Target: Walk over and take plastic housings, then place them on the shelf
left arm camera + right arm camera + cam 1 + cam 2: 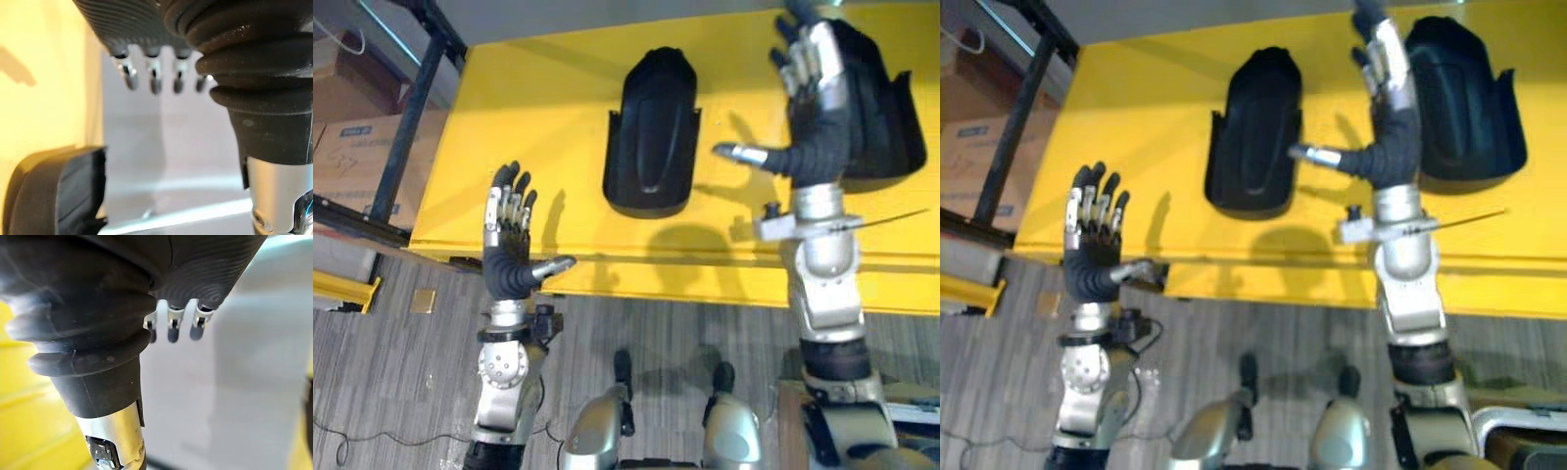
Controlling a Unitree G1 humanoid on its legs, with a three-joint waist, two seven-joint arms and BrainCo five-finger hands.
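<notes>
My right hand point(818, 132), fingers point(820, 57) released, right of the middle housing point(651, 137); my left hand point(509, 257) left of it, equally empty: spread for grasping.

Left housing point(651, 132) and right housing point(1464, 98), both black plastic, flat on the yellow table point(489, 108).
Each is a long shell, rounded end toward the far edge. The left one lies mid-table; the right one lies parallel and apart, nearer the far right corner.
</notes>
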